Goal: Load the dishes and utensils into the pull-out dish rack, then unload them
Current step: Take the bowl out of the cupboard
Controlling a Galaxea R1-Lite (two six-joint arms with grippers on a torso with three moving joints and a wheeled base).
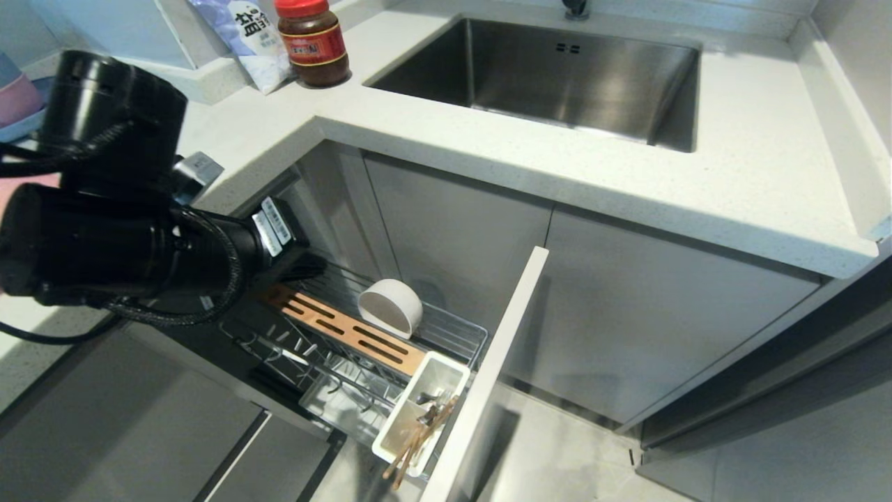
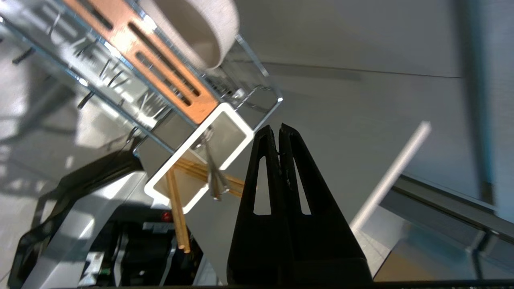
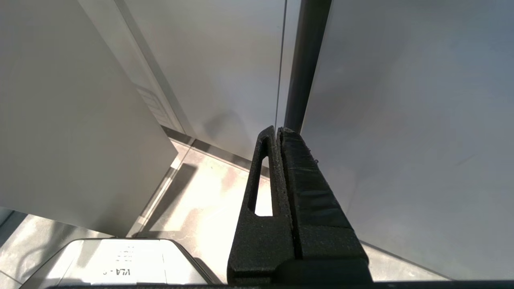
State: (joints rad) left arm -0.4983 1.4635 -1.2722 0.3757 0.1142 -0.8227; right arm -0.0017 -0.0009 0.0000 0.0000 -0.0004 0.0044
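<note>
chrome wire rack (image 1: 446, 328) – glossy, wooden strip (image 1: 348, 331), matt cream bowl (image 1: 390, 307), brushed-steel sink (image 1: 557, 77)

Packet (image 1: 244, 38) – Chinese character "盐"; jar (image 1: 313, 42) label – print unreadable.

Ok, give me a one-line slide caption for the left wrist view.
Shut, empty left claw beside the white plastic cutlery tray holding light-wood chopsticks in the chrome wire pull-out rack.

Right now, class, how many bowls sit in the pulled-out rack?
1: a white bowl on its side behind the wooden strip of the rack. The left arm hides the rack's back end, so more may be hidden.
</note>
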